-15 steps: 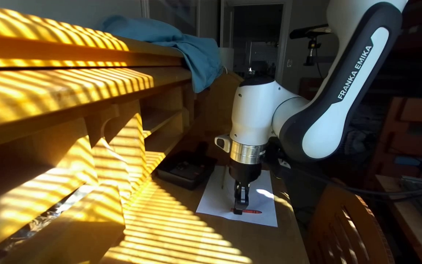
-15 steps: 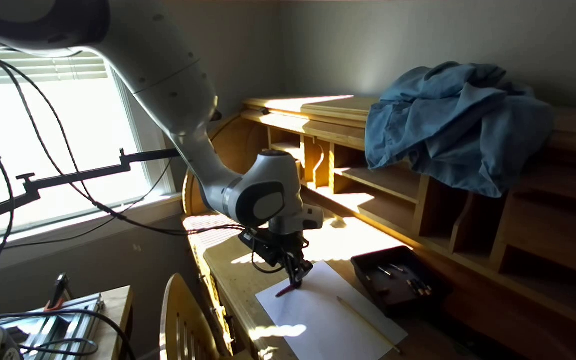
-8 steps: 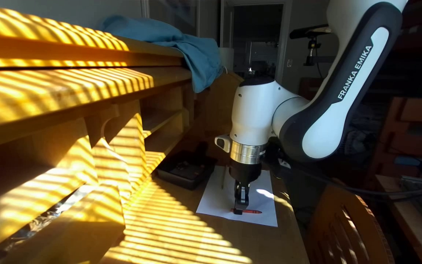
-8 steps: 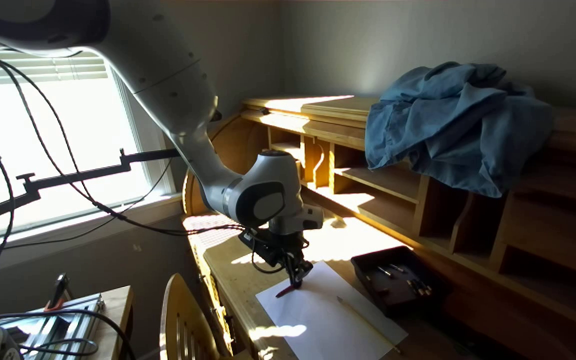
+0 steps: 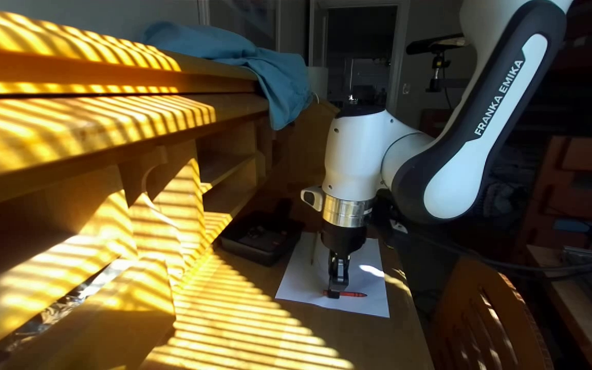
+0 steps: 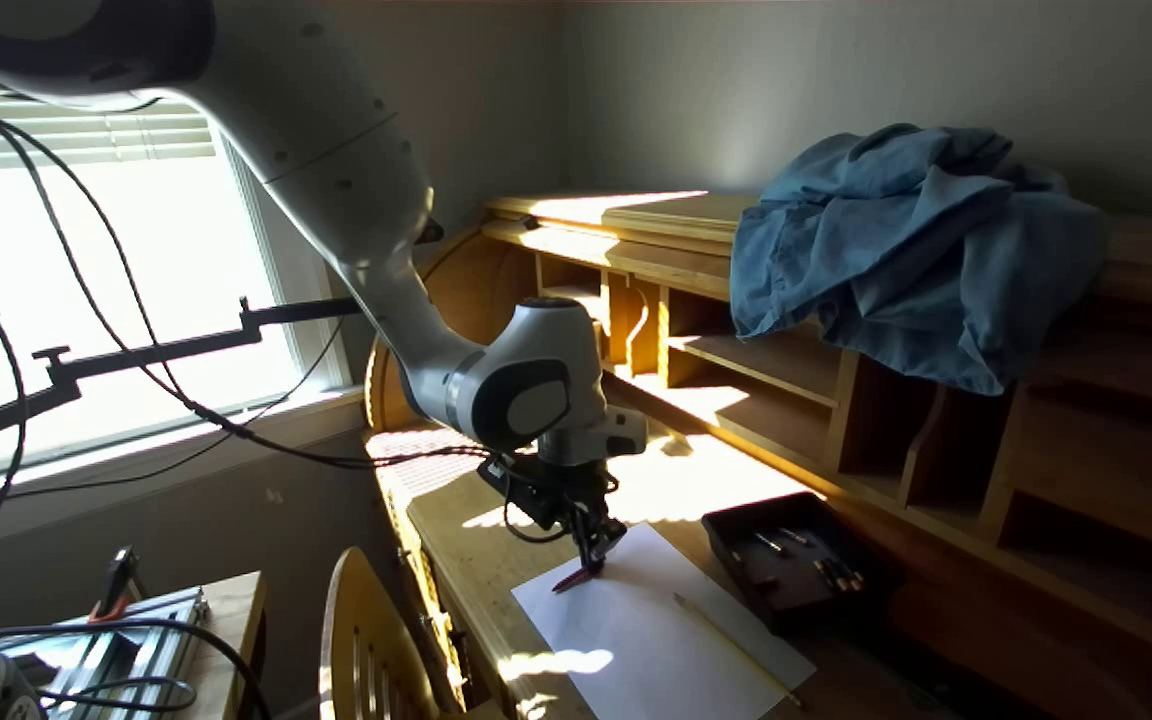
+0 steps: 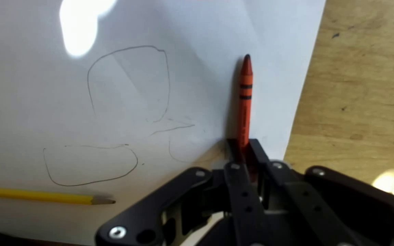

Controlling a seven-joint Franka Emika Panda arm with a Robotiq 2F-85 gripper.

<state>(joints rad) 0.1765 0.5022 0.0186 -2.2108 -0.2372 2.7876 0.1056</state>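
In the wrist view a red-orange crayon (image 7: 245, 102) with a dark tip stands between the black fingers of my gripper (image 7: 242, 145), which is shut on its rear part. Its tipped end points away from the gripper. Below it is a white sheet of paper (image 7: 204, 92) bearing several thin curved pencil lines. On that sheet rests a yellow pencil (image 7: 34, 194), also seen in an exterior view as a thin pencil (image 6: 736, 645). Both exterior views show the gripper (image 5: 333, 293) low over the paper, with the crayon (image 5: 353, 294) sticking out sideways. The crayon's rear end is partly hidden by the fingers.
A black tray (image 6: 786, 595) with several small items sits beside the paper, near the desk's wooden cubbyholes (image 6: 766, 365). Blue cloth (image 6: 916, 250) drapes over the desk's top. A wooden chair (image 6: 366, 640) stands at the desk edge. Cables (image 6: 336, 463) hang along the arm.
Over the last half second the gripper and the crayon have risen very slightly together. Paper, pencil and tray have stayed where they were.
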